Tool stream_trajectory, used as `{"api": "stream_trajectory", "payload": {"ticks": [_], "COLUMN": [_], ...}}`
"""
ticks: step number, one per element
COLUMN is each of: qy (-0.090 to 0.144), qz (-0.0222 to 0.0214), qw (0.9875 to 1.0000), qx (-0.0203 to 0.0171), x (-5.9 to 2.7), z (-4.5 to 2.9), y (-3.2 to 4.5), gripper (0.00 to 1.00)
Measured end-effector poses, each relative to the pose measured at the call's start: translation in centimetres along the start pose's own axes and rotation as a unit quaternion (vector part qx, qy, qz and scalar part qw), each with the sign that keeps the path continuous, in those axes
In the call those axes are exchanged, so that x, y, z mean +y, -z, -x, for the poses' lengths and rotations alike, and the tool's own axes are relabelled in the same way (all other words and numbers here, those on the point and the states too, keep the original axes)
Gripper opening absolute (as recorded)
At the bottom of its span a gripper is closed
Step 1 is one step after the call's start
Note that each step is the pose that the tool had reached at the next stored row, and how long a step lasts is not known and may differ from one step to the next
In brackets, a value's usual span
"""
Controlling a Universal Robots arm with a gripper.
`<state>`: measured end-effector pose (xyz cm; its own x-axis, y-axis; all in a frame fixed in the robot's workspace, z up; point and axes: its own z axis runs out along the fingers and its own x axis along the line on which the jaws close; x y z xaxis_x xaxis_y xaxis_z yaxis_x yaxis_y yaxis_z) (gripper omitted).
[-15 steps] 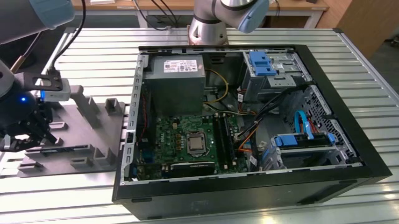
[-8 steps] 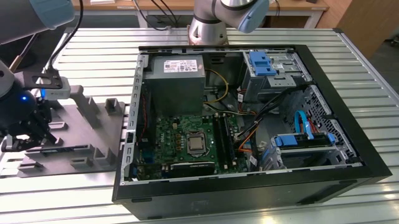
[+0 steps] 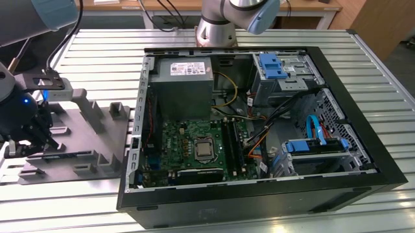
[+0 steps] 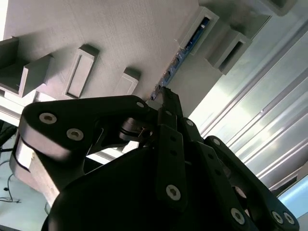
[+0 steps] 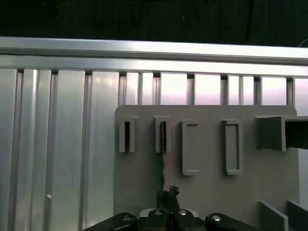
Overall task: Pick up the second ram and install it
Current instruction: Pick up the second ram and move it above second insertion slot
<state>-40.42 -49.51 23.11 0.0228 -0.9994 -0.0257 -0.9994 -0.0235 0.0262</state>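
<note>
Black pincer [image 4: 166,96]: mine, clenched on thin dark green-black second ram stick [image 4: 183,50].
Risk: stick jams in grey slotted plastic holder [image 4: 120,38] if I tilt.

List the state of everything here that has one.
gripper: shut on the memory stick.
memory stick: on edge, seated in the holder's slot, not lifted out.
holder: lying flat, stick in one slot.
computer case: lying flat, side open.
</note>
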Motion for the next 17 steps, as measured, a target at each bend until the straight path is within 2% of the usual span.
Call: {"api": "stream_trajectory", "payload": {"ticks": [10,11,12,13,14,15,16,17], "qy": [0.001,0.001,0.001,0.001,0.001,0.001,0.001,0.001], "qz": [0.0000,0.0000,0.0000,0.0000,0.0000,0.0000,0.0000,0.0000], "qw": [1.0000,1.0000,1.0000,1.0000,1.0000,1.0000,1.0000,1.0000], "qx": [0.0000,0.0000,0.0000,0.0000,0.0000,0.0000,0.0000,0.0000], "x": [0.00,0.00,0.00,0.00,0.00,0.00,0.00,0.00], "z": [0.00,0.00,0.00,0.00,0.00,0.00,0.00,0.00], "y": [-0.02,-0.02,-0.02,-0.02,-0.02,-0.03,-0.03,-0.03], "gripper": [0.11,0.16,0.16,0.23,0.23,0.29,0.29,0.35]}}
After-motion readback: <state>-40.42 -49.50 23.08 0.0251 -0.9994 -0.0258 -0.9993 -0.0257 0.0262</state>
